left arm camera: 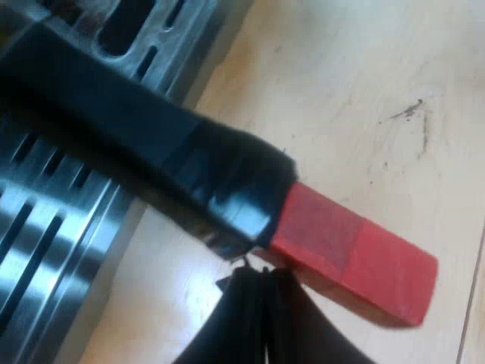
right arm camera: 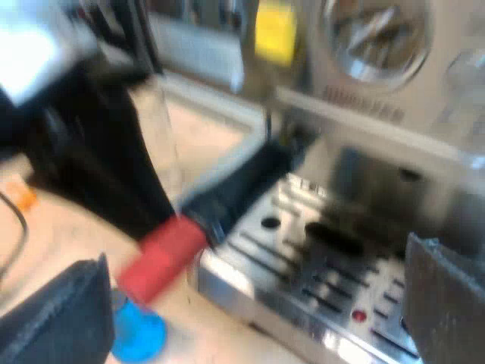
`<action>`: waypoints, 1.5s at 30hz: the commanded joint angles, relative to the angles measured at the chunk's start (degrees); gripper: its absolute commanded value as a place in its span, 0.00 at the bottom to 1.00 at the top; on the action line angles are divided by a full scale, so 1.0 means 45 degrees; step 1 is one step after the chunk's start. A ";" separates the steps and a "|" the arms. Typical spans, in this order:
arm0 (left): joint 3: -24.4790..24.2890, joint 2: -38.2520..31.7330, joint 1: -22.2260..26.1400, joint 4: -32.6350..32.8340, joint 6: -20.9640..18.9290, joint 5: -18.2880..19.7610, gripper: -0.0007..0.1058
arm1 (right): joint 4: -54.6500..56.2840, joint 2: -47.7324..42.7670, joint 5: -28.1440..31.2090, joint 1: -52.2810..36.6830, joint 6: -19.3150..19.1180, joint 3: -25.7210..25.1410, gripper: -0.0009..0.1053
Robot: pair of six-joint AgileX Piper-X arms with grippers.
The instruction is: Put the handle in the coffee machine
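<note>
Pressing together, the left gripper's point(left arm camera: 261, 279) fingers sit right against the handle point(left arm camera: 151, 144) where its black wrap meets the red end point(left arm camera: 356, 258), over the table point(left arm camera: 364, 91) beside the tray point(left arm camera: 45, 227). The right gripper point(right arm camera: 254, 258) hangs with fingers spread wide before the tray. Near it a blue tamper point(right arm camera: 138, 334) stands under the red end, and farther off the handle runs up to the machine's point(right arm camera: 364, 98) front.

Glossy handle point(left arm camera: 151, 144) (matt red end point(left arm camera: 356, 262)), metal tray point(left arm camera: 38, 250).

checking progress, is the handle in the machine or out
Seemingly in: the handle reaches up under the front of the espresso machine, red end sticking out; locked or not, cannot tell.
</note>
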 commanded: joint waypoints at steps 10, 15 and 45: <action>0.0022 -0.0244 -0.1312 -0.0616 -0.0774 -0.0011 0.01 | 0.0662 -0.0539 -0.0720 -0.0043 -0.0041 -0.0075 0.76; 0.0022 -0.1153 -0.1070 0.0127 -0.0644 -0.1124 0.01 | 0.0601 -0.0539 -0.0719 -0.0043 -0.0041 -0.0075 0.76; -0.0972 -0.5650 0.1042 -0.1921 -0.2355 -0.8927 1.00 | 0.3862 -0.0539 -0.1858 -0.3305 0.0015 -0.1969 0.76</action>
